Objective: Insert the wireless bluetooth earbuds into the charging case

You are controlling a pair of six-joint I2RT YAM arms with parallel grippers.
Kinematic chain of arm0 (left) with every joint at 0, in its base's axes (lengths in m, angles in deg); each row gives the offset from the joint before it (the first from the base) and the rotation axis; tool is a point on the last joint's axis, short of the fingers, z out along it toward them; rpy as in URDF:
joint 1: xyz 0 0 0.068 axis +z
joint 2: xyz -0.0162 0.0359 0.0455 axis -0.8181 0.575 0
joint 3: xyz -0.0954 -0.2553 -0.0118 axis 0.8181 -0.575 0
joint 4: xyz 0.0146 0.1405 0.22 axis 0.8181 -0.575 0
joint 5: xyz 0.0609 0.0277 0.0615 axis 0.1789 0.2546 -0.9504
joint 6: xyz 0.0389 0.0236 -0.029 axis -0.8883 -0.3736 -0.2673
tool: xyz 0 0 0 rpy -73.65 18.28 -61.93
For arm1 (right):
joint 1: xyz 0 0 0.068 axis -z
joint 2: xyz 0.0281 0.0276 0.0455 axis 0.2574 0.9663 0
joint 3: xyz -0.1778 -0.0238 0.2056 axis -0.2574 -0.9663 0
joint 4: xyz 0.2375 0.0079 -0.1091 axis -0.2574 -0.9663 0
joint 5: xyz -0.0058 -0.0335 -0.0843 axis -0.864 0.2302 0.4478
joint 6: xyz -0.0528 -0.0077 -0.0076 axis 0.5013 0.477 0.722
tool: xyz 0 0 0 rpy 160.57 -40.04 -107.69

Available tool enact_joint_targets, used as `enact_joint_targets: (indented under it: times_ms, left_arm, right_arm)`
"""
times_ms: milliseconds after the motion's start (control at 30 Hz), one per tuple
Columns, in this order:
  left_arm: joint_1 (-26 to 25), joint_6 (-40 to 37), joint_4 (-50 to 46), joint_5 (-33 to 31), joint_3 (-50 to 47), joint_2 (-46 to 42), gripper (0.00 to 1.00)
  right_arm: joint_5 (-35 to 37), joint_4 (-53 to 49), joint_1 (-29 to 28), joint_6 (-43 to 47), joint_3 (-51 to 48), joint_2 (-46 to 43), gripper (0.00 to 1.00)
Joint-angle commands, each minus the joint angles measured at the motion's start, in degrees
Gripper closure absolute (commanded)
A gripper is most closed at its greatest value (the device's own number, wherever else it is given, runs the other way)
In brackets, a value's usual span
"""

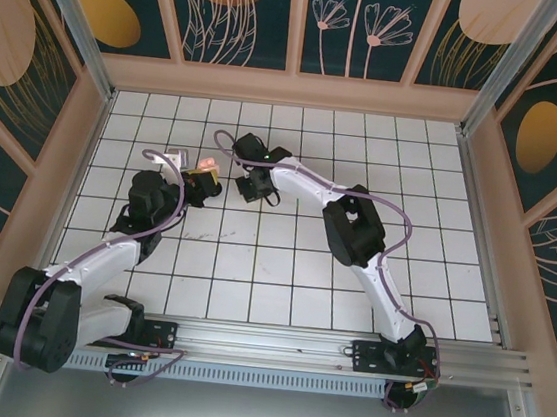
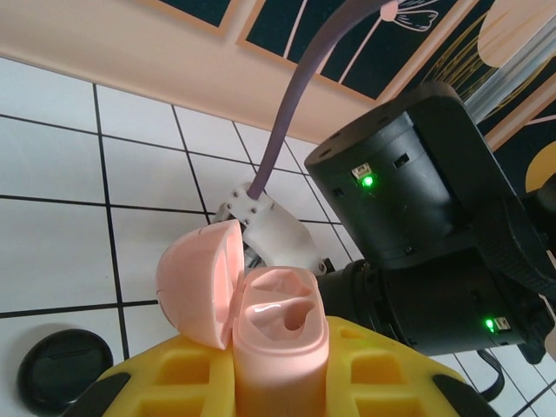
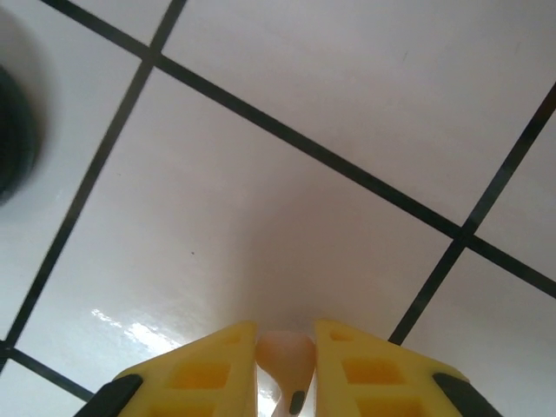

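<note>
One white-tiled counter [image 1: 352,267] spreads under both arms, which meet toward its far left. The left pincer [image 1: 201,182] is clamped on the pale pink charging case [image 2: 278,334], held upright with its lid swung open to one side. The right pincer [image 3: 285,337], near the case, is closed on a pale pink earbud [image 3: 285,365] over a tile.

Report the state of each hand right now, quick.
Left hand: closed on the open pink charging case.
Right hand: closed on a pale pink earbud.
</note>
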Motion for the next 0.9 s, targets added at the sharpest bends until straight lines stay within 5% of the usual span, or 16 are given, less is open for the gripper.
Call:
enact_joint_targets:
  times_ms: [0,300,867]
  left_arm:
    - [0.4,-2.2,-1.6,2.0,2.8,-2.3,1.00]
    - [0.5,-5.7,-5.2,5.4,5.4,-4.7,1.00]
    - [-4.8,-14.2,12.0,1.8,-4.5,-5.1,1.00]
  right_arm:
    - [1.2,-1.0,0.5,-2.1,3.2,-0.6,0.81]
    - [3.9,-0.1,1.7,-4.1,0.7,-7.6,0.82]
    - [11.3,4.6,3.2,-5.7,-15.2,-28.3,0.82]
